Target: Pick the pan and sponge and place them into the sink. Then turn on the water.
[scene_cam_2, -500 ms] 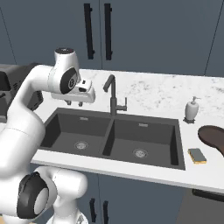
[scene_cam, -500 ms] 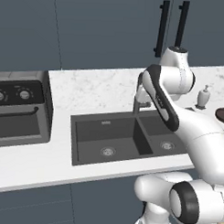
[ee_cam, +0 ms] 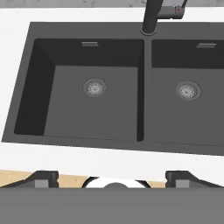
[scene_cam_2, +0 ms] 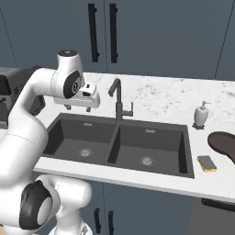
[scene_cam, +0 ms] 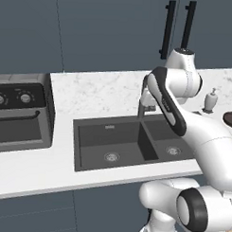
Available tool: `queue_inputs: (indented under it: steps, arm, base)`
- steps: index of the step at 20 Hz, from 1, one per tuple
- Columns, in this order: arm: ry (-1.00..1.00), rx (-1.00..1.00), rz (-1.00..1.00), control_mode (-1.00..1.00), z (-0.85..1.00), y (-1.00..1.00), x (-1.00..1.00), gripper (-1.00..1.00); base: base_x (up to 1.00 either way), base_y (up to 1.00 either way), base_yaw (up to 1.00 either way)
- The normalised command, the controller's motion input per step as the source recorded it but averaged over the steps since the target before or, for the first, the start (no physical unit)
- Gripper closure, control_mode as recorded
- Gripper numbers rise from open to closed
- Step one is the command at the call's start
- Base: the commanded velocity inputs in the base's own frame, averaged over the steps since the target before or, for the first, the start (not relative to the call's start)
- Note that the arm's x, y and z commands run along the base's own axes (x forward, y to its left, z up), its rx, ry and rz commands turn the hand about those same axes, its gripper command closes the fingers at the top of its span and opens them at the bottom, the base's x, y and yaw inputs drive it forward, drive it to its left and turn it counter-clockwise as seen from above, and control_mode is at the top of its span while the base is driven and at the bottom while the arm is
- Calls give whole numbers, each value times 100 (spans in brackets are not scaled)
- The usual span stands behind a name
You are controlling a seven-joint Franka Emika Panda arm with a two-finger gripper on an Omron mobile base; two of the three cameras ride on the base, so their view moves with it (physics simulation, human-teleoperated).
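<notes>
The dark grey double-basin sink (scene_cam_2: 151,131) (scene_cam: 93,136) (ee_cam: 94,118) is set in the white counter, both basins empty. My gripper (scene_cam_2: 78,108) (ee_cam: 111,177) hangs open above the left basin, pointing down, with nothing between its fingertips (ee_cam: 41,177). The dark brown pan (scene_cam_2: 225,144) (scene_cam: 230,119) lies on the counter right of the sink, cut off by the frame edge. The yellow sponge (scene_cam_2: 207,163) lies flat just in front of the pan, near the sink's right rim. The dark gooseneck faucet (scene_cam_2: 118,98) (ee_cam: 151,17) stands behind the divider; water is out of view.
A white soap dispenser (scene_cam_2: 200,114) (scene_cam: 211,100) stands behind the pan near the sink's back right corner. A dark toaster oven (scene_cam: 18,114) with knobs sits left of the sink. Dark cabinet doors with handles (scene_cam_2: 103,32) rise behind the counter.
</notes>
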Motion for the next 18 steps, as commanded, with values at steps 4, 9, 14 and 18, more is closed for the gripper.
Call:
queue_inputs:
  steps: [4, 9, 14, 18]
  arm:
    - [0, 0, 0, 100, 0, 0, 0, -100]
    - [0, 0, 0, 100, 0, 0, 0, -100]
    - [0, 0, 0, 100, 0, 0, 0, -100]
    - [0, 0, 0, 100, 0, 0, 0, -100]
  base:
    - [0, 0, 0]
    - [-14, -4, 0]
    - [-11, -15, 0]
    - [0, -32, 0]
